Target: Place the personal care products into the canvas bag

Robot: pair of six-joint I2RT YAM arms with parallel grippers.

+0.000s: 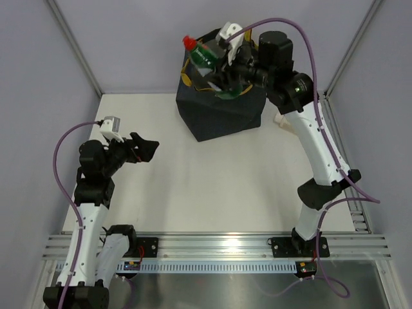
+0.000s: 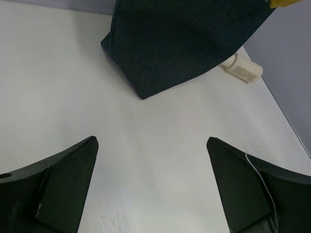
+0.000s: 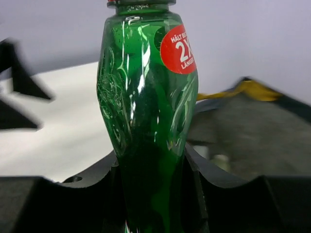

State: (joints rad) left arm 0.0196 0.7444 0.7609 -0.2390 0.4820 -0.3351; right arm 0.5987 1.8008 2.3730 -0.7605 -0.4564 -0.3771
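Note:
My right gripper is shut on a green transparent bottle with a red cap and holds it tilted over the open top of the navy canvas bag. In the right wrist view the bottle fills the middle between the fingers, with the bag's yellow rim and grey lining behind. A cream bottle lies on the table right of the bag and also shows in the left wrist view. My left gripper is open and empty, high over the table at the left.
The bag stands at the far middle of the white table. A small pale blurred object shows inside the bag. Grey walls close the table at left, right and back. An aluminium rail runs along the near edge.

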